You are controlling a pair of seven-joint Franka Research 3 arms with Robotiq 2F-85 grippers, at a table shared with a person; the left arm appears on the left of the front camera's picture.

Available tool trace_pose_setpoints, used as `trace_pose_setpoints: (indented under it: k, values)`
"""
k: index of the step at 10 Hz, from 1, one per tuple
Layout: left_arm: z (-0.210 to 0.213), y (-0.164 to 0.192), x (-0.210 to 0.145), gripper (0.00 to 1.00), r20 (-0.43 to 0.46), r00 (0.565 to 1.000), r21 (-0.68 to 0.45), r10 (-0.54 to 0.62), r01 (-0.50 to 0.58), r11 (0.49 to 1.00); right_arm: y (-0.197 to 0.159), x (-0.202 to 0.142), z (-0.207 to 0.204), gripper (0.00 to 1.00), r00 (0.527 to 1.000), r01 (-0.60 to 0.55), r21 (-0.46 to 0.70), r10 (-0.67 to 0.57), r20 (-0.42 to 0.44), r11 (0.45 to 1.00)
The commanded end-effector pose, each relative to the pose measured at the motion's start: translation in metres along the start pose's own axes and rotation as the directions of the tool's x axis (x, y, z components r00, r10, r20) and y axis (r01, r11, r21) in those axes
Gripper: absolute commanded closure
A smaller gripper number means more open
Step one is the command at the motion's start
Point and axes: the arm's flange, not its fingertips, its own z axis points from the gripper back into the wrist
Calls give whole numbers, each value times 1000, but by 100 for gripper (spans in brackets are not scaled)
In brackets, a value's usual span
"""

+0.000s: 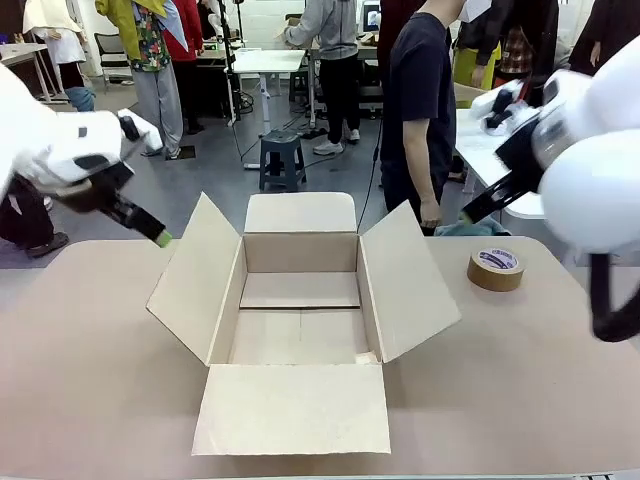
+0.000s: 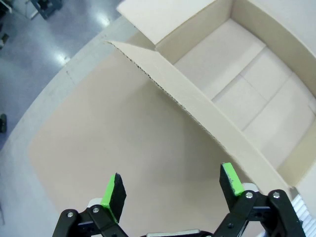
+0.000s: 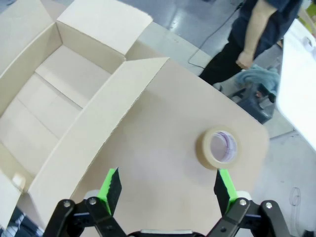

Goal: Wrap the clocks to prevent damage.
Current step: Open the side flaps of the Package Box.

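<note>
No clocks are in view. An open cardboard box [image 1: 300, 253] stands in the middle of the tan table with all flaps spread, and nothing lies inside it. My left gripper [image 1: 160, 238] hovers above the table's far left corner, left of the box. In the left wrist view this gripper [image 2: 173, 190] is open, nothing between its green pads, with the box's flap [image 2: 197, 98] ahead. My right gripper [image 1: 470, 213] hangs at the far right; seen from its wrist, it [image 3: 168, 185] is open above bare table between the box flap [image 3: 98, 123] and a tape roll [image 3: 220, 148].
The tan tape roll [image 1: 496, 268] lies flat at the table's far right. A person [image 1: 420, 100] stands behind the far edge, one hand [image 1: 430, 215] hanging by a blue-grey cloth [image 1: 470, 228]. A white table [image 1: 480, 150] stands beyond on the right, a stool [image 1: 282, 160] behind the box.
</note>
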Motion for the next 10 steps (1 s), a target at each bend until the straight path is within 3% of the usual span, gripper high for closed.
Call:
trace_pose_setpoints:
  k: [1, 5, 6, 10]
  values:
    - [36, -3, 36, 0, -85, 993, 8, -84, 85, 996, 15, 21, 56, 0, 996, -70, -51, 66, -64, 996]
    - [73, -14, 52, 0, -125, 989, 64, -79, 87, 994, 31, 35, 75, 0, 984, -86, -67, 74, -164, 994]
    - [72, -17, 52, 0, -98, 991, 5, -93, 94, 996, 26, 30, 86, 0, 989, -108, -43, 102, -110, 993]
    - [72, -17, 52, 0, -98, 991, 5, -93, 94, 996, 26, 30, 86, 0, 989, -108, -43, 102, -110, 993]
